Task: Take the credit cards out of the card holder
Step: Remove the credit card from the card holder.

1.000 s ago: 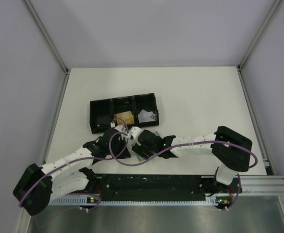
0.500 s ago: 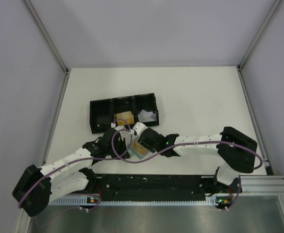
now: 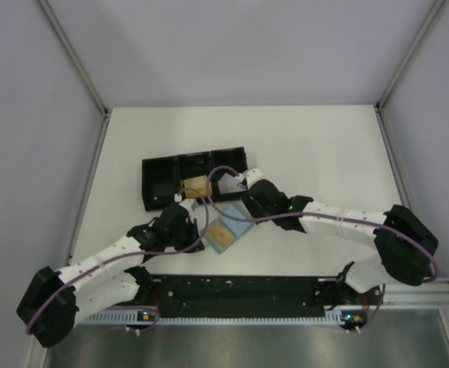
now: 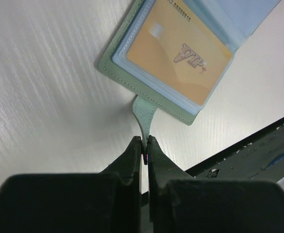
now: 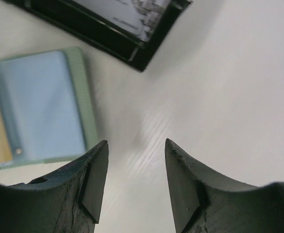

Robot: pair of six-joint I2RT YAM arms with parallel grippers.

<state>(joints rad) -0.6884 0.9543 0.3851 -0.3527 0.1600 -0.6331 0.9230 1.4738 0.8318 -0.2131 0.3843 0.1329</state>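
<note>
The card holder point(image 3: 224, 230) lies open on the table, pale green with blue sleeves. A gold-orange credit card point(image 4: 173, 51) sits in its near panel, and the other panel point(image 5: 42, 109) shows only blue. My left gripper point(image 4: 145, 144) is shut on the holder's small tab point(image 4: 144, 110); in the top view it point(image 3: 201, 228) sits at the holder's left edge. My right gripper point(image 5: 134, 162) is open and empty over bare table, just right of the holder and near the tray's corner point(image 3: 249, 201). A gold card point(image 3: 197, 186) and a silvery-grey card point(image 3: 230, 184) lie in the tray.
The long black three-compartment tray point(image 3: 159, 182) lies just beyond the holder, and its corner shows in the right wrist view point(image 5: 137, 65). A black rail point(image 3: 247, 287) runs along the near edge. White walls enclose the table on three sides.
The right gripper has left the holder and moved up and to the right, towards the tray's corner. The holder now lies open with the gold card showing. The left gripper still pinches the tab.
</note>
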